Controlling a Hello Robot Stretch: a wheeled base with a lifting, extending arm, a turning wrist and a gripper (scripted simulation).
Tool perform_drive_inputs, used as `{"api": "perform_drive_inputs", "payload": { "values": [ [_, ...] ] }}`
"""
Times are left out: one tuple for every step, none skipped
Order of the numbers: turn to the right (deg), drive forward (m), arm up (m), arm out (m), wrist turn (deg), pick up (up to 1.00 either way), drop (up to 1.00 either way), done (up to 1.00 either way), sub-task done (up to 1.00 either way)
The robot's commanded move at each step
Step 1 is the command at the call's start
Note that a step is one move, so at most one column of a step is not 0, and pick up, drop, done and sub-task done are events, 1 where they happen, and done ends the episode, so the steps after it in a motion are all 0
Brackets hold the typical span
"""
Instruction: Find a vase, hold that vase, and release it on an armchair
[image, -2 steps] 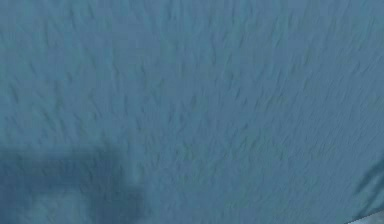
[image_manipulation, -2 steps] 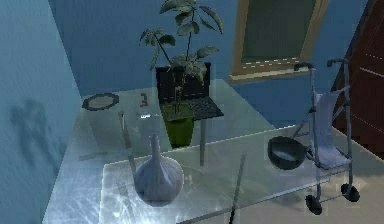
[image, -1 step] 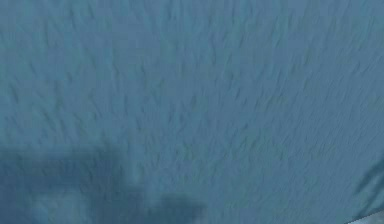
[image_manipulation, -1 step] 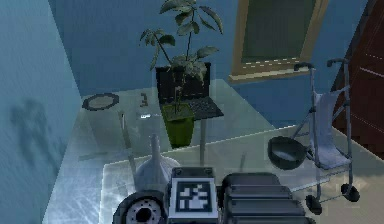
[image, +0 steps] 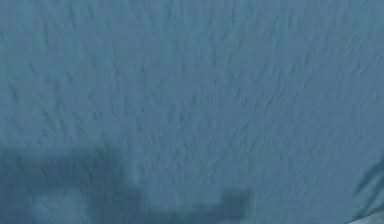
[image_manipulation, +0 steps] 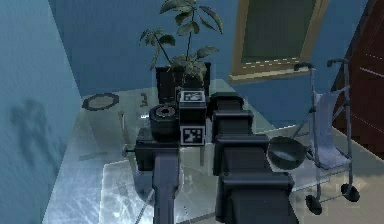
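Pincer (image_manipulation: 158, 118) at arm (image_manipulation: 166, 185) end, above glass counter (image_manipulation: 85, 165). Grip and load: cannot tell, small dark items (image_manipulation: 146, 100) behind it. Which of them is the vase: cannot tell. Potted plant (image_manipulation: 185, 45) at counter's far edge. Blue wall (image: 190, 90) ahead.

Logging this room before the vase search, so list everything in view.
wall: one, blue, across the forward view
glass table: one, clear, arm side view's middle
potted plant: one, green, dark pot, table's far side
ring-shaped object: one, dark, table's far left
bowl: one, dark grey, table's right end
window: one, wooden frame, upper right
baby stroller: one, grey, right of table
arm: one, dark, from bottom edge
gripper: one, dark, above table; load cannot be told
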Motion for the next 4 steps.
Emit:
{"api": "perform_drive_inputs", "payload": {
  "values": [
    [0.0, 0.0, 0.0, 0.0, 45.0, 0.0, 0.0, 0.0, 0.0],
    [0.0, 0.0, 0.0, 0.0, 45.0, 0.0, 0.0, 0.0, 0.0],
    [0.0, 0.0, 0.0, 0.0, 45.0, 0.0, 0.0, 0.0, 0.0],
    [0.0, 0.0, 0.0, 0.0, 15.0, 0.0, 0.0, 0.0, 0.0]
  ]
}}
